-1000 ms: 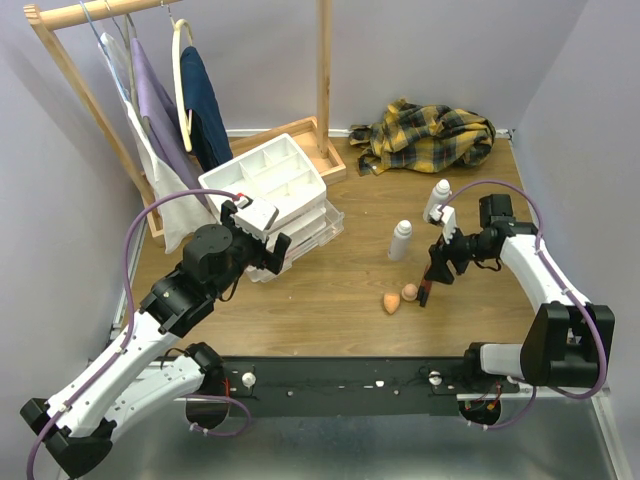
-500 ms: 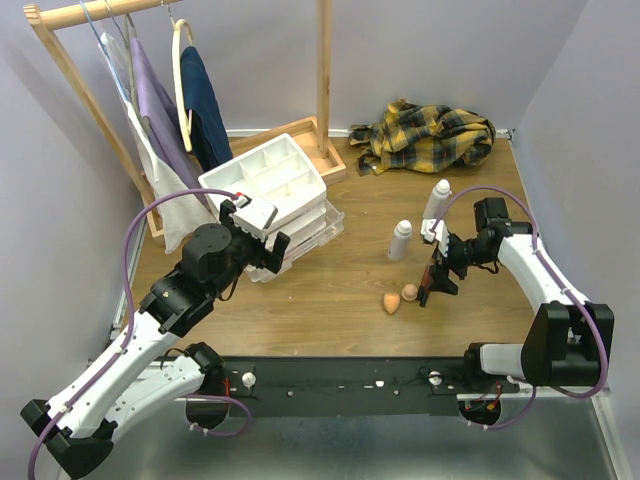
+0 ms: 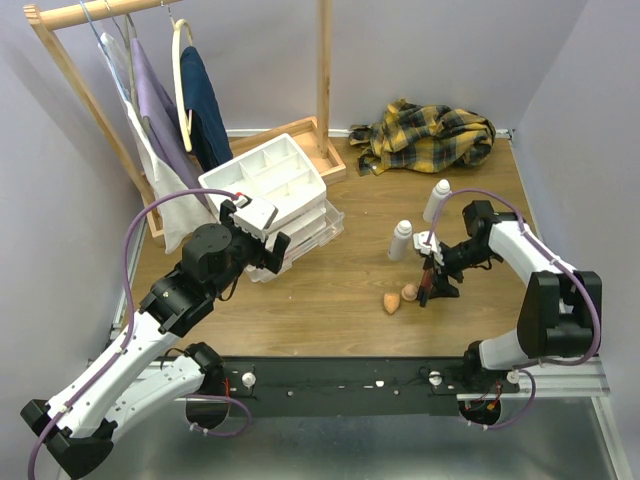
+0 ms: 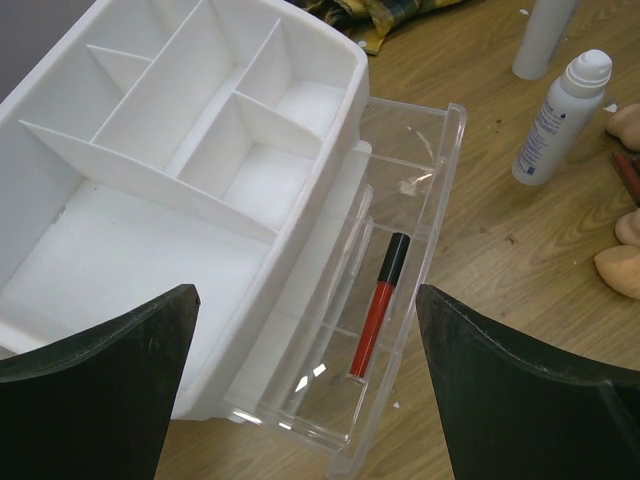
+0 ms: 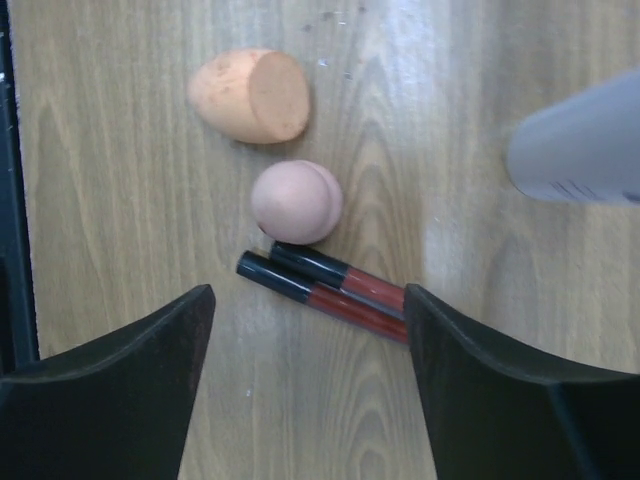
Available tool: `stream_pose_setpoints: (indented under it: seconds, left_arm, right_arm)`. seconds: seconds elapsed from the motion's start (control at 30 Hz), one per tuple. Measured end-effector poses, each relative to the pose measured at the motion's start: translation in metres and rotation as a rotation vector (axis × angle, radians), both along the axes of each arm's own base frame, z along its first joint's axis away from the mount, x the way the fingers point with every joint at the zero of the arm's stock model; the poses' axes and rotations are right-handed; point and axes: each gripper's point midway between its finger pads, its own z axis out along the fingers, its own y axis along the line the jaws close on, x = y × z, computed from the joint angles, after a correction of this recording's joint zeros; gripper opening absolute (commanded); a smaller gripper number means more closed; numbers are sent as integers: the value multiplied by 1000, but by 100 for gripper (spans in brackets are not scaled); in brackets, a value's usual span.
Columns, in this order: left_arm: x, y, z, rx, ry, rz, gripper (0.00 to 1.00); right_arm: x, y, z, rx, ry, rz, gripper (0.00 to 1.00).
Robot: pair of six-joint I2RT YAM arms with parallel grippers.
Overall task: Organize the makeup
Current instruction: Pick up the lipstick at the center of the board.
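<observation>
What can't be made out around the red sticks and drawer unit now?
Right wrist: the far ends of the two dark-red, black-capped sticks, behind a finger of the right gripper.
Right wrist: the white plastic bottle, blurred, cut by the edge.
Left wrist: lower drawers of the white plastic drawer unit, under its open clear drawer.

My wood table point(image 3: 340, 285): drawer unit point(image 3: 272, 190) left side; plaid cloth point(image 3: 430, 135) far-right corner; bottles point(image 3: 401, 240), sponges point(image 3: 391, 302), sticks point(image 5: 300, 290) right of centre.

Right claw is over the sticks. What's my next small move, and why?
Probably lower the right claw and close on one of the two sticks: they lie side by side under the open claw, and a third stick already sits in the open drawer.
</observation>
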Motion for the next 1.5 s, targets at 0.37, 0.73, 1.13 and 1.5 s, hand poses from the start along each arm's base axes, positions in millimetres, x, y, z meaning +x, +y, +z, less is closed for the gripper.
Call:
stream_pose_setpoints:
  seconds: [0.37,0.73,1.13,1.5]
  left_arm:
    - [1,1,0,-1,-1,5,99]
    - [0,0,0,-4,1,-1,99]
    - [0,0,0,-6,2,-6,99]
    - [0,1,0,-6,2,-2,99]
  right_arm:
    - [-7,11,-12,-84,-4,125,49]
    - [-9,1,-26,-169,-7,140,41]
    - [-4,-1,-39,-208,-9,158,47]
    - [-7,-4,-46,-230,6,168,47]
